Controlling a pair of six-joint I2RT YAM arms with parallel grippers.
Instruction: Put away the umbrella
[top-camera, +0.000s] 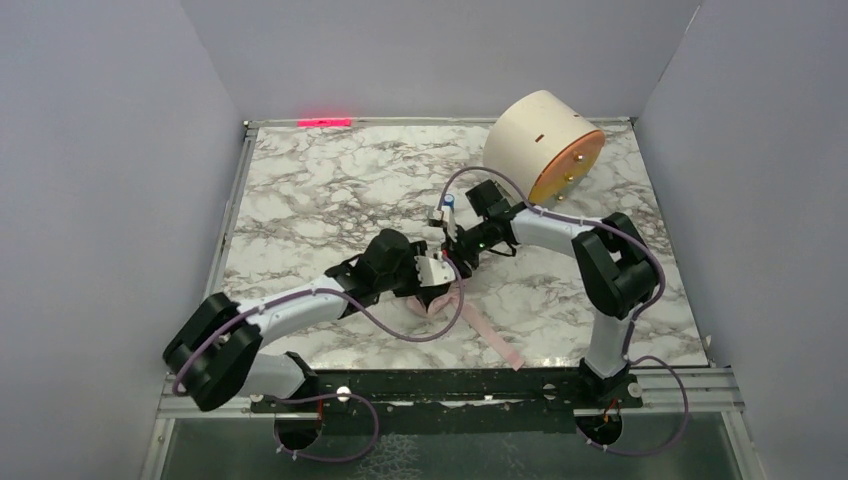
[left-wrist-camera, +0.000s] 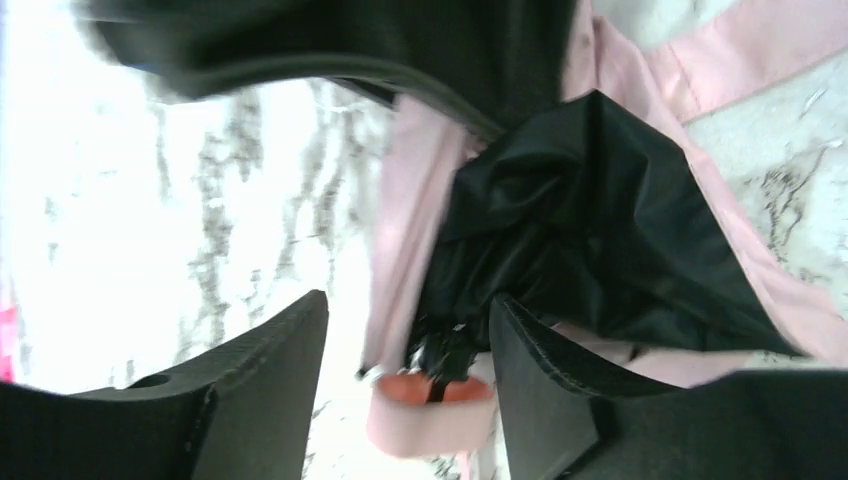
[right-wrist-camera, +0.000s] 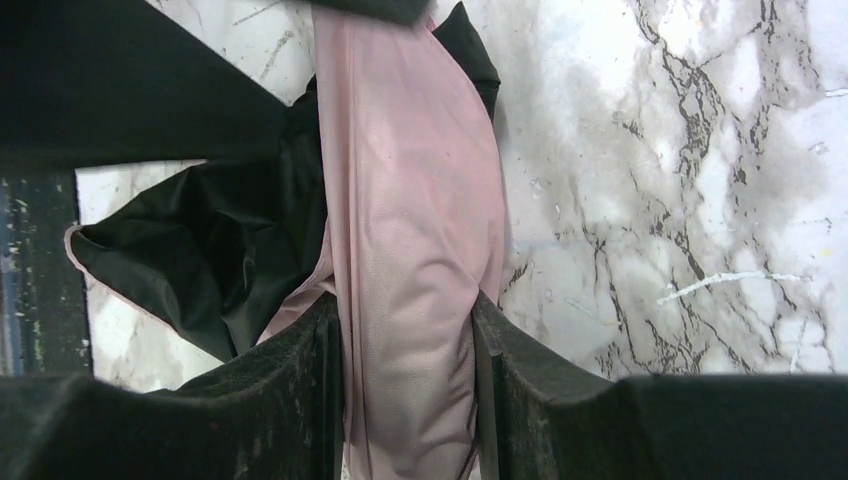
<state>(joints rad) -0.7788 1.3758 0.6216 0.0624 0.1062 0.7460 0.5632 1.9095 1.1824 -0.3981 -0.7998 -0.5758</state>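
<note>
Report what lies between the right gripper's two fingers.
The umbrella: a fold of its pale pink fabric fills the gap, and the right gripper is shut on it from both sides. The right wrist view shows this.

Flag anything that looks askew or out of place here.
The umbrella is bunched: black lining spills out of the pink fabric, and its strap trails loose across the table toward the near edge. The cream drum lies on its side.

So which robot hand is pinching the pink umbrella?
The right gripper: its two fingers squeeze the pink umbrella from both sides. The left gripper hangs open, its fingers spread apart.
</note>
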